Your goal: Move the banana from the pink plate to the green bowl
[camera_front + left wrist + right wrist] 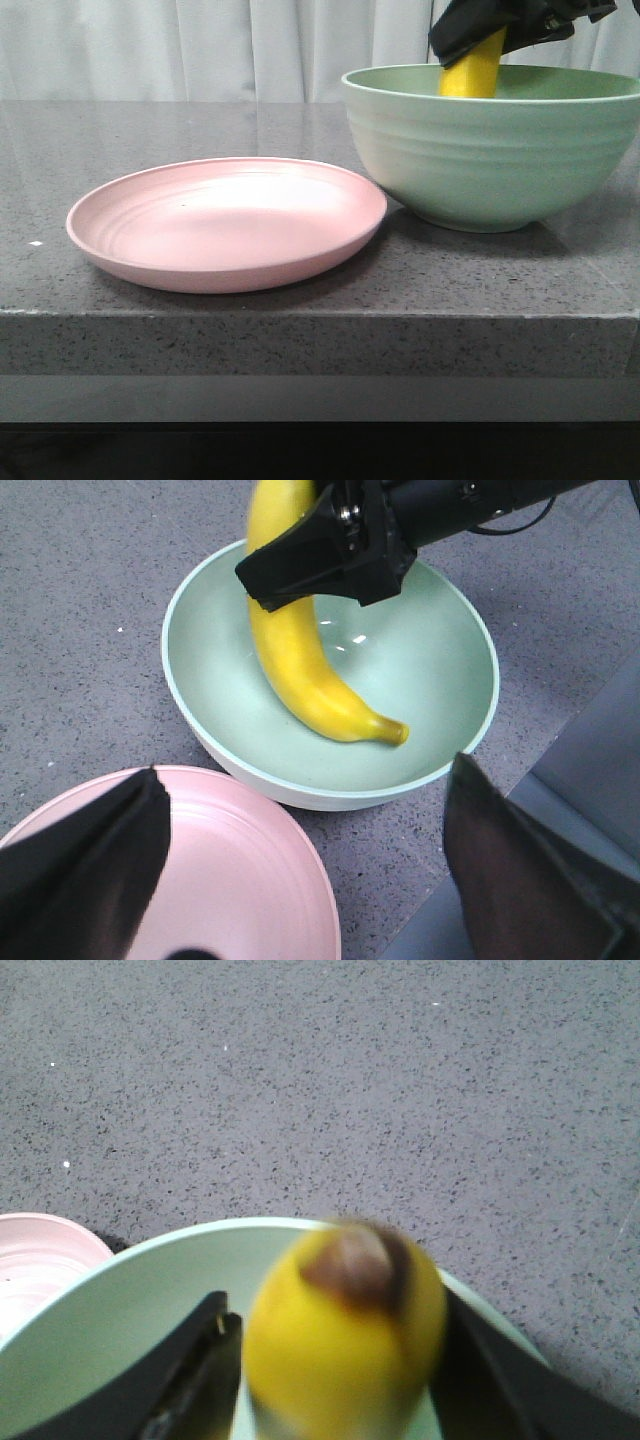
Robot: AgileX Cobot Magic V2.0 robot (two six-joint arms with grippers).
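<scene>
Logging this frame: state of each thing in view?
banana: being let go, nose-down inside the bowl
green bowl: upright, only the banana in it
pink plate: empty, flat on the counter
right gripper: opening around banana
left gripper: open, holding nothing

A dark grey speckled stone table (200, 130) fills the middle of the front view, its thick front edge running across the lower half of the frame. Two things rest directly on it. The pink plate (130, 250) sits left of centre, near the front edge, shallow and round with faint rings. The green bowl (480, 160) stands at the right, further back and much taller, its ridged wall just beside the plate's right rim; whether they touch cannot be told. A tiny white fleck (36, 243) lies at far left
</scene>
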